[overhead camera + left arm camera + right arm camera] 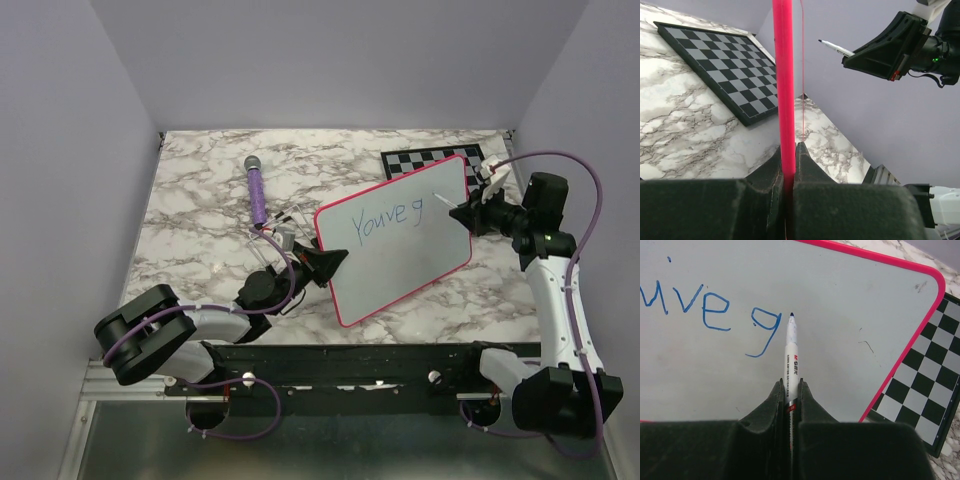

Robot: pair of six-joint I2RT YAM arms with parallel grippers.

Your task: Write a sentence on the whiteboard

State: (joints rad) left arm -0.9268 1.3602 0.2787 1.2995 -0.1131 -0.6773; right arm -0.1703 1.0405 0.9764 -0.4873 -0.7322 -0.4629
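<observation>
**A:** Where does the writing stand?

**B:** Midway, I'd judge. The sentence [385, 222] reads "You've g" in blue across the upper part of the whiteboard [400, 260], and nothing follows the "g".

**A:** And the board itself?

**B:** It is raised at a slant over the marble table [200, 230], with its written face towards the right arm. Its far corner shows in front of the chessboard [425, 160]. The left pincer [788, 150] is clamped on the pink rim at the board's left edge, fingers tight on either side of it.

**A:** The right arm?

**B:** The right pincer [791, 387] is closed on a white marker [792, 352], which points straight out from between the fingers. The tip sits just right of the "g". From the left wrist view it looks slightly off the surface, though I can't be sure.

**A:** So the next move?

**B:** Probably the letter after "g". That calls for bringing the tip onto the board just beside the "g" and pressing lightly. The board is gripped at one edge only, so a hard push could swing it. The left arm must hold it steady during the strokes.
</observation>
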